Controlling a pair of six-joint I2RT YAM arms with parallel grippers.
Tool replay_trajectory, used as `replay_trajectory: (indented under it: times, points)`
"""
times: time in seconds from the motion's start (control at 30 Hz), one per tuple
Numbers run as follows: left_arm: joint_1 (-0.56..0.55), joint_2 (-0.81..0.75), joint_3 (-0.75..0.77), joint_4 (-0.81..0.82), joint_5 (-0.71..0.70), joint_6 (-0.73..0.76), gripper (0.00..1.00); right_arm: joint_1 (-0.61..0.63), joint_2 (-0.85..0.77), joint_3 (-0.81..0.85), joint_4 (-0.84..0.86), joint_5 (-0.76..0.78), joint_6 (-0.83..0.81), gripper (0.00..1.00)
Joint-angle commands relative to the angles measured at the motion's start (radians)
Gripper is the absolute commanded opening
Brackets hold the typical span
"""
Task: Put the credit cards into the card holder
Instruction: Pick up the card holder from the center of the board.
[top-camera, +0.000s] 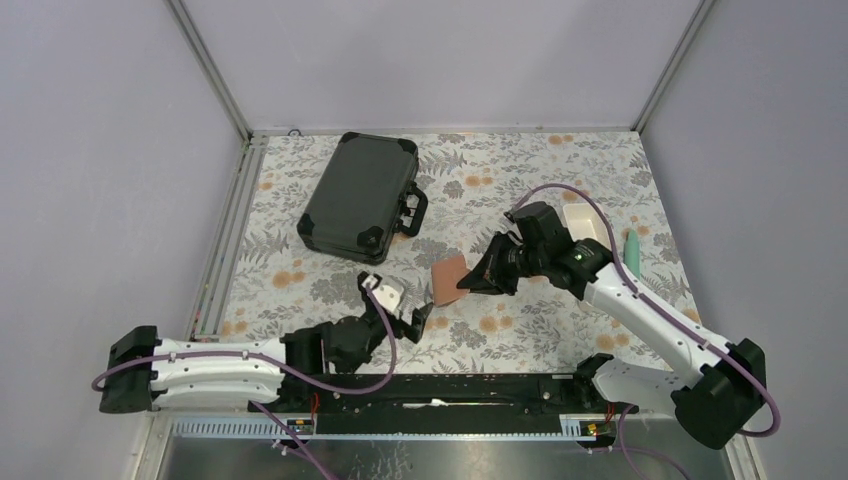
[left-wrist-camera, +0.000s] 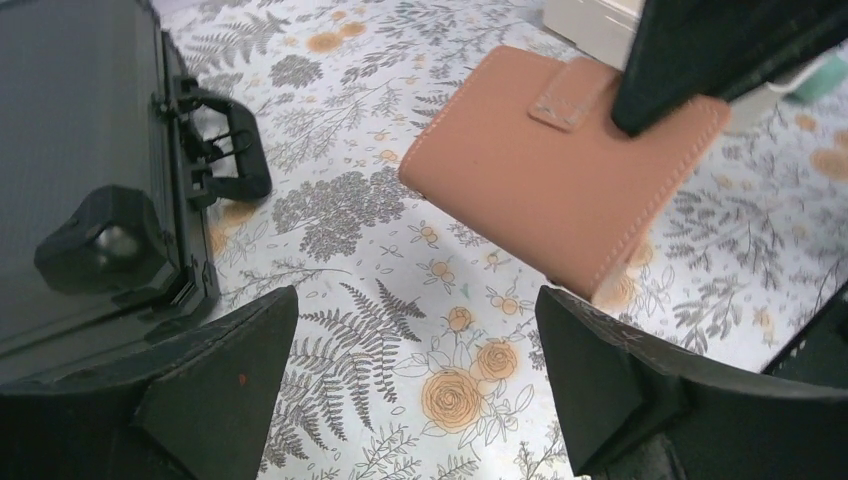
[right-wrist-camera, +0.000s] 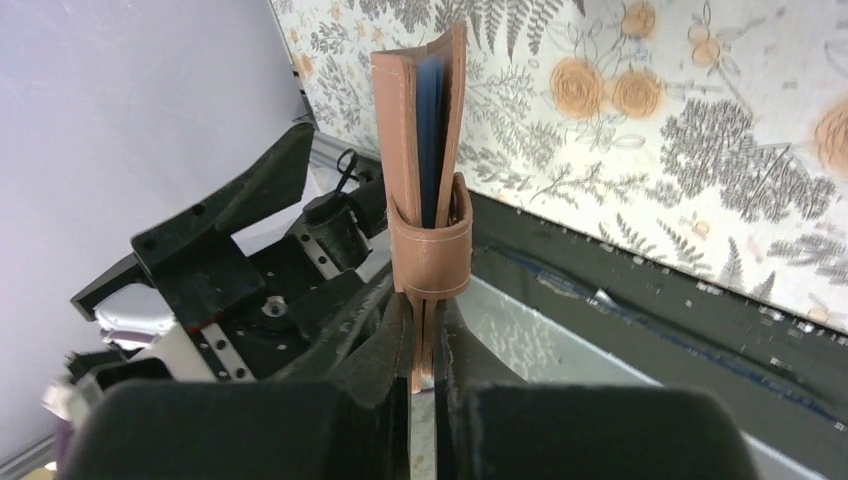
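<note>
Right jaws clamped on card holder (top-camera: 450, 279), held above table (top-camera: 545, 330) | left jaws spread wide, empty

wallet (top-camera: 450, 279): tan, pinched by right gripper (top-camera: 475, 277)
left gripper (top-camera: 418, 320): jaws spread, near wallet
case (top-camera: 358, 196): black, lying closed

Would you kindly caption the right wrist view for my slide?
Right tool shut on the tan card holder, blue lining visible between its covers.

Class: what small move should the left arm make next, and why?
Probably ease the open left gripper forward to the free edge of the card holder: the right gripper pinches it off the table, its strap wrapped shut, so it needs opening.
</note>
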Motion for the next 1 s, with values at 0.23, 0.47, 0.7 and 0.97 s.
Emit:
replay_trajectory:
  times: [0.23,0.47,0.7,0.97]
  points:
    - [-0.183,0.132,0.005,0.315,-0.095,0.348,0.95,-0.017,-0.076,0.055,-0.147,-0.119,0.109,0.00]
    - [-0.209,0.257,0.060,0.464,-0.035,0.436,0.92,-0.018,-0.086,0.003,-0.094,-0.229,0.176,0.00]
    - [-0.218,0.326,0.099,0.486,-0.034,0.494,0.35,-0.018,-0.082,-0.005,-0.094,-0.258,0.181,0.00]
    - [-0.216,0.263,0.102,0.361,0.011,0.344,0.00,-0.048,-0.060,0.065,-0.186,-0.142,0.000,0.36]
